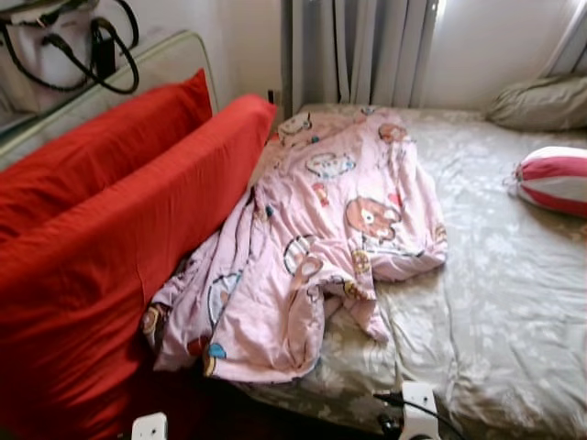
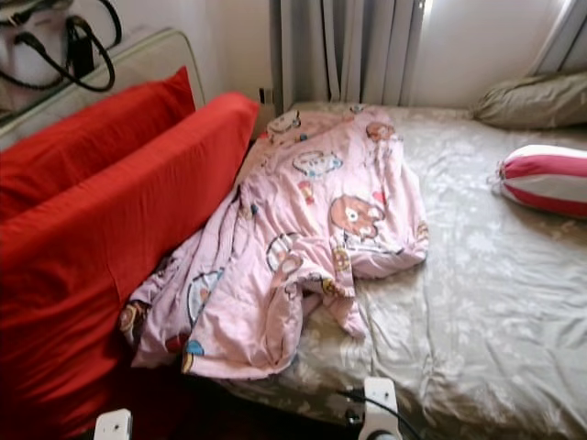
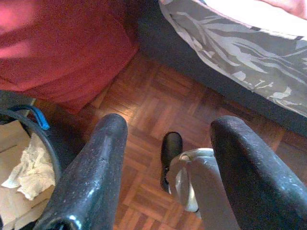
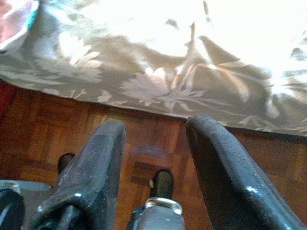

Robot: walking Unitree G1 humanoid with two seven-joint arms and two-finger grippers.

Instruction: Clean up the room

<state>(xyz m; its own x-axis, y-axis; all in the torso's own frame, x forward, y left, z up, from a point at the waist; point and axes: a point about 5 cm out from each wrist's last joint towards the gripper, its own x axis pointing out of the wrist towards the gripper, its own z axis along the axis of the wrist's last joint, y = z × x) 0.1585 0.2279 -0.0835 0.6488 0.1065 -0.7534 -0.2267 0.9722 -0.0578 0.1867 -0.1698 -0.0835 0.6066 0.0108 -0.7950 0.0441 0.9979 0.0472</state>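
Observation:
A crumpled pink blanket [image 1: 316, 243] with cartoon prints lies across the left side of the bed [image 1: 495, 302], one end hanging over the near edge. Two big red cushions [image 1: 110, 229] lean against the bed's left side. A red-and-white striped pillow [image 1: 555, 179] rests at the right, and a grey pillow [image 1: 541, 101] lies behind it. My left gripper [image 3: 170, 127] hangs open over the parquet floor [image 3: 144, 110] beside the red cushion [image 3: 72, 48]. My right gripper [image 4: 156, 127] hangs open over the floor just before the bed's sheet edge [image 4: 158, 91]. Neither holds anything.
A bag with black straps [image 1: 64, 46] sits on a shelf at the far left. Grey curtains [image 1: 362, 50] hang behind the bed. A dark bin [image 3: 29, 153] with crumpled paper stands on the floor near my left gripper. My own feet [image 3: 171, 148] are below.

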